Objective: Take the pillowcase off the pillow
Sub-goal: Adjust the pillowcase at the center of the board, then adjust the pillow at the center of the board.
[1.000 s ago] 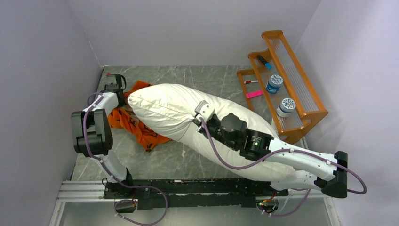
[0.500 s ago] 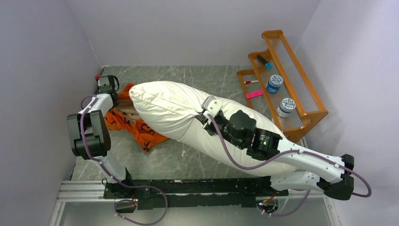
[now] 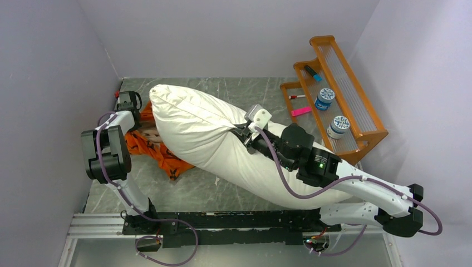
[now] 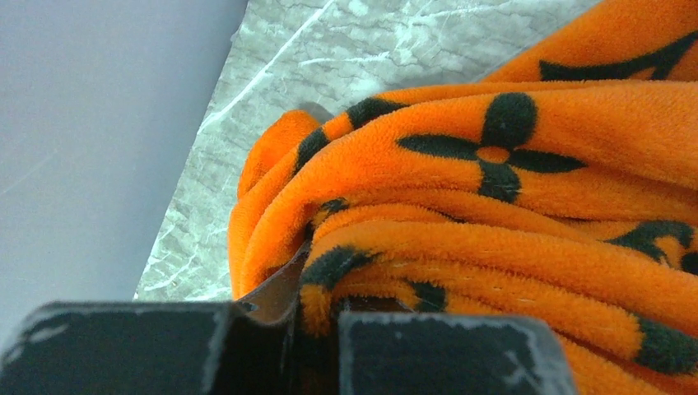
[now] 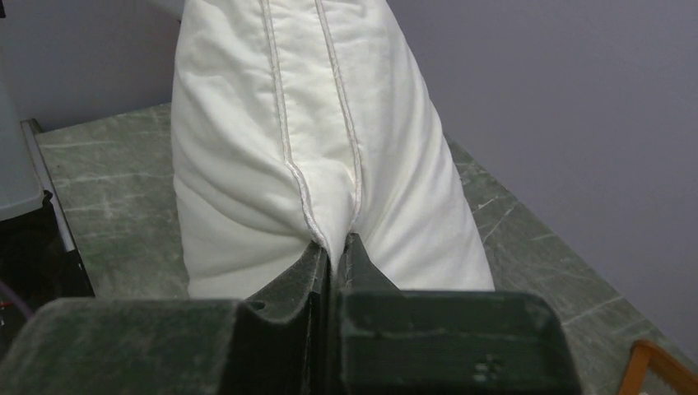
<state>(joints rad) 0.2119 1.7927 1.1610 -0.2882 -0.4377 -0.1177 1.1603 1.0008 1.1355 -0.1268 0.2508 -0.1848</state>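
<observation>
Over on the left side, the white-and-black left arm (image 3: 106, 153) is folded up tight, elbow high and wrist reaching away from its base. The left gripper (image 4: 317, 309) has its jaws clamped on a fold of the bright orange patterned pillowcase (image 4: 510, 189). The white-and-black right arm (image 3: 356, 186) stretches long and high towards the middle, black wrist leading, and the right gripper (image 5: 333, 255) has its jaws pinched flat on the stitched seam of the plump white pillow (image 5: 247, 164).

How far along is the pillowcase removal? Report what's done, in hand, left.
Done: the pillow looks almost wholly bare, the pillowcase bunched beside it. In hand: left gripper shut on the pillowcase, right gripper shut on the pillow's seam. To do: draw them fully apart; they overlap.
</observation>
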